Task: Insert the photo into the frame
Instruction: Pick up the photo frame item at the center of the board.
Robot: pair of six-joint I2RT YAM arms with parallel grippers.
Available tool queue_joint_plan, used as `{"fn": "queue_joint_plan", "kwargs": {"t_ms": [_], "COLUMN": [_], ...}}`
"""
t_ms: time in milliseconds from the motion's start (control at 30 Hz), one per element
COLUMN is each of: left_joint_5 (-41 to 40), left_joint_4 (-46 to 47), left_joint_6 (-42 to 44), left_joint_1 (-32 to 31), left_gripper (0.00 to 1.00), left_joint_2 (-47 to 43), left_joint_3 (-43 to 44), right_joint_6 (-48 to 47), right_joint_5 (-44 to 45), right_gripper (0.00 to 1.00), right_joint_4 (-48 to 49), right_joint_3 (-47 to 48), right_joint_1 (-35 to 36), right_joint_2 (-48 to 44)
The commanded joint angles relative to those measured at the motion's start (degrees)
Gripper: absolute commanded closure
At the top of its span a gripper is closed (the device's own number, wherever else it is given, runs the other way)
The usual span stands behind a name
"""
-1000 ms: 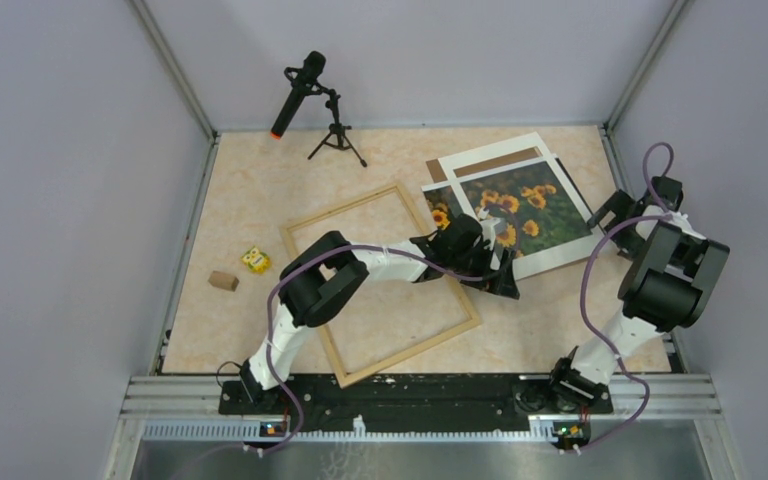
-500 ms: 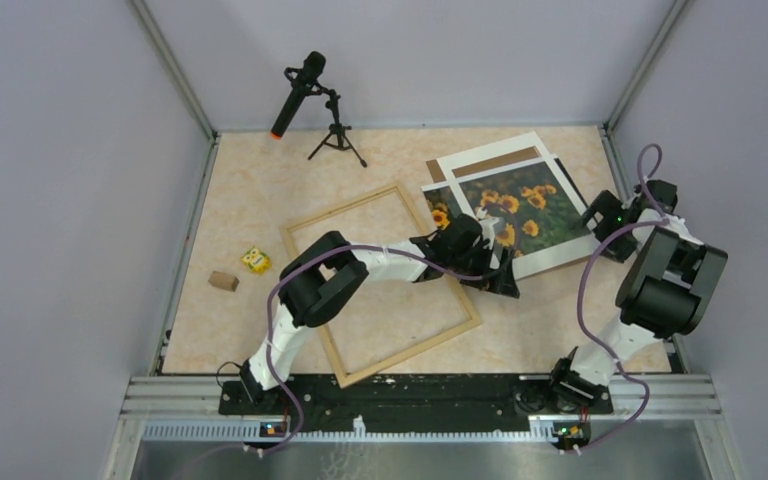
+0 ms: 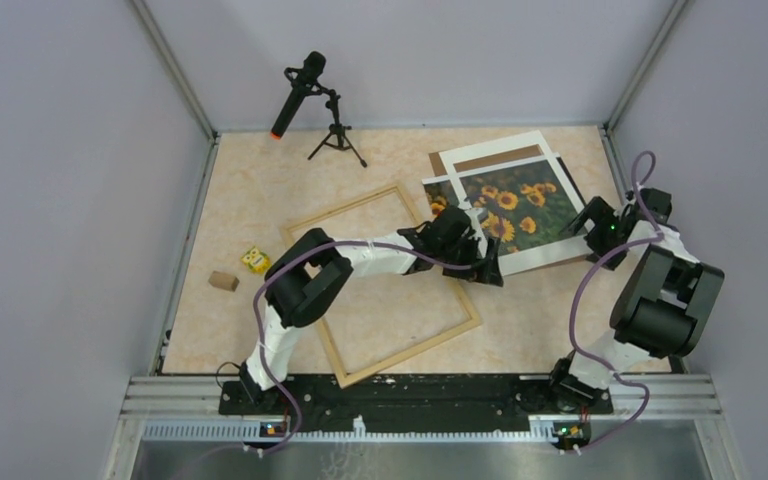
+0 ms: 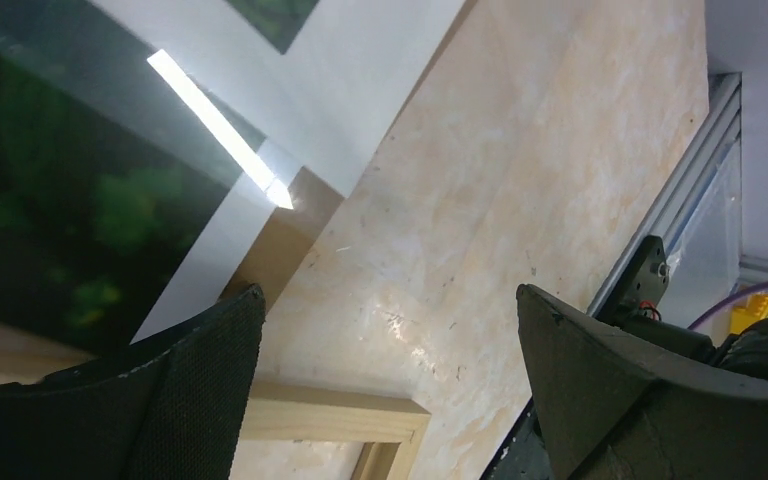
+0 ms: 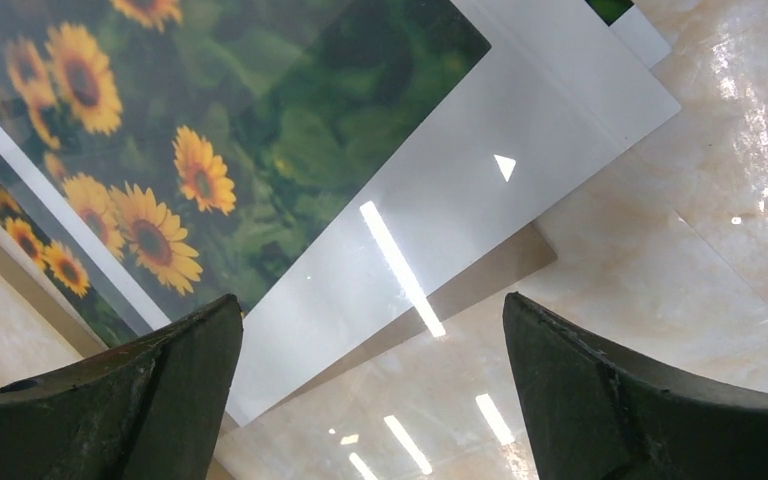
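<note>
The photo [image 3: 515, 205] of sunflowers lies at the back right under a white mat [image 3: 545, 255], on a brown backing board [image 3: 490, 158]. It also shows in the right wrist view [image 5: 210, 150]. The light wood frame [image 3: 407, 348] lies flat in the middle, and its corner shows in the left wrist view [image 4: 390, 420]. My left gripper [image 3: 487, 268] is open and empty at the stack's near left corner, over bare table [image 4: 390, 300]. My right gripper [image 3: 592, 222] is open and empty at the stack's right edge [image 5: 370, 300], above a clear glossy sheet [image 5: 660, 290].
A microphone on a small tripod [image 3: 305, 90] stands at the back left. A yellow object [image 3: 255, 260] and a brown block [image 3: 224, 281] lie left of the frame. Walls close in the table on three sides.
My right gripper has moved left to the stack's right edge. My left gripper has shifted slightly back and left, and the stack has slid a little left.
</note>
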Motion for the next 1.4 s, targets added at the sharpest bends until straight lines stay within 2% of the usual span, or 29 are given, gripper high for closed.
{"fn": "queue_joint_plan", "kwargs": {"t_ms": [0, 133, 267, 533, 633, 767, 967, 1067, 1167, 1367], "left_joint_5": [-4.3, -3.7, -6.1, -15.6, -17.0, -19.9, -15.4, -12.9, -16.1, -19.1], "left_joint_4": [1.3, 10.3, 13.1, 18.4, 17.6, 14.7, 13.8, 8.2, 0.7, -0.3], "left_joint_6": [-4.6, -15.0, -20.9, -23.5, -21.9, -14.1, -4.3, 3.3, 8.5, 6.8], "left_joint_1": [1.3, 1.6, 1.5, -0.8, -0.7, -0.6, 5.7, 9.5, 12.0, 16.2], "left_gripper": [0.02, 0.02, 0.02, 0.02, 0.02, 0.02, 0.02, 0.02, 0.02, 0.02], "left_joint_2": [-4.3, -3.0, -0.5, -4.7, -5.6, -9.8, -13.2, -8.9, -3.4, 4.4], "left_joint_3": [-3.4, -7.0, -6.3, -12.6, -12.0, -10.1, -7.5, 1.4, 11.3, 19.9], "right_joint_6": [1.3, 4.8, 7.7, 10.0, 10.7, 10.9, 10.9, 11.0, 11.1, 12.9], "right_joint_5": [3.8, 8.0, 9.6, 9.7, 9.4, 8.2, 6.3, 5.6, 5.3, 5.9], "right_gripper": [0.01, 0.01, 0.01, 0.01, 0.01, 0.01, 0.01, 0.01, 0.01, 0.01], "right_joint_4": [3.1, 4.9, 7.9, 9.7, 10.3, 11.1, 13.2, 14.1, 15.0, 16.7], "right_joint_3": [-1.2, -3.5, -6.8, -8.4, -9.1, -10.3, -12.3, -12.7, -13.2, -13.0], "right_joint_1": [1.2, 1.2, 1.2, 1.2, 1.2, 1.2, 1.2, 1.4, 2.4, 2.9], "right_joint_2": [0.2, 1.5, 1.4, 3.1, 3.2, 2.5, -0.7, -1.2, -1.3, -0.4]}}
